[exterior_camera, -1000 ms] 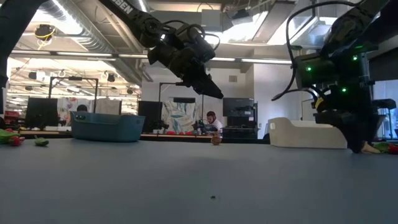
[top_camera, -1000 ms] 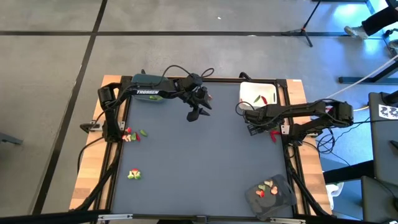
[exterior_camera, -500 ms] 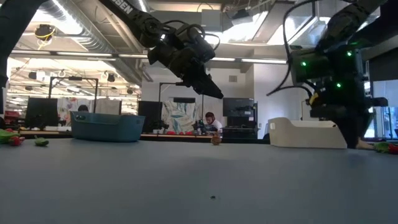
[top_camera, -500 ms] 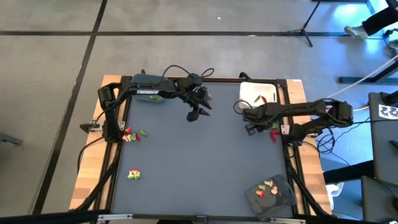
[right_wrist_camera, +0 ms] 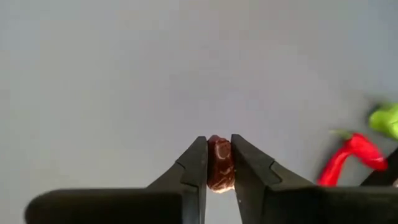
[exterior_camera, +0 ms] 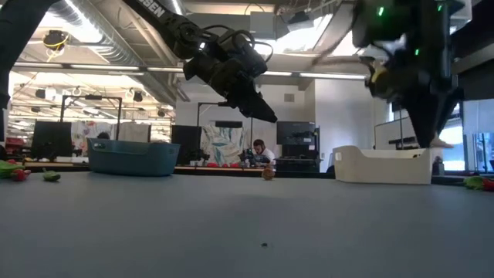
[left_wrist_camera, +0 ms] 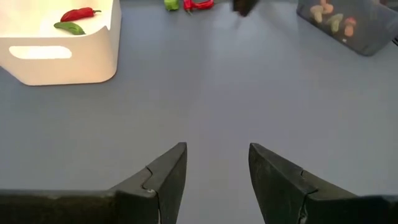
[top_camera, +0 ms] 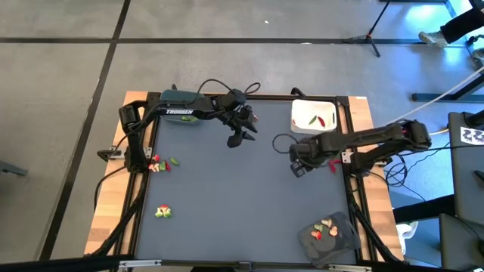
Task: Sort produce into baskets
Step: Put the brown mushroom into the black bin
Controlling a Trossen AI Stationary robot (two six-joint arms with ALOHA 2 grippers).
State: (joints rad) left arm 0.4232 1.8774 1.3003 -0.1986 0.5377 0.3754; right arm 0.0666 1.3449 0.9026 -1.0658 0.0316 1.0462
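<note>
My right gripper (top_camera: 296,168) is raised above the table's right middle (exterior_camera: 432,137), shut on a small brown wrinkled piece of produce (right_wrist_camera: 219,155). My left gripper (top_camera: 238,139) hangs open and empty above the table's far middle (left_wrist_camera: 214,168). The white tub (top_camera: 314,115) at the far right holds a red chili and a green piece. The blue-grey tub (exterior_camera: 133,157) stands at the far left, partly under the left arm. The dark grey tray (top_camera: 329,234) with several pieces lies at the near right corner. My right gripper pinches the brown piece by its two sides (right_wrist_camera: 219,171) between its two fingertips. The fingers come from above, pointing down. The piece is lifted clear of the table.
Loose produce lies in small heaps at the table's left edge (top_camera: 159,163), near left (top_camera: 163,212) and right edge (top_camera: 333,163). A red chili (right_wrist_camera: 351,158) and a green piece (right_wrist_camera: 385,118) lie close by the right gripper. A person shows in the room behind.
My right gripper has risen from the table surface near the right edge and gone a little toward the table's middle and near edge, carrying the brown piece clear of the table.
</note>
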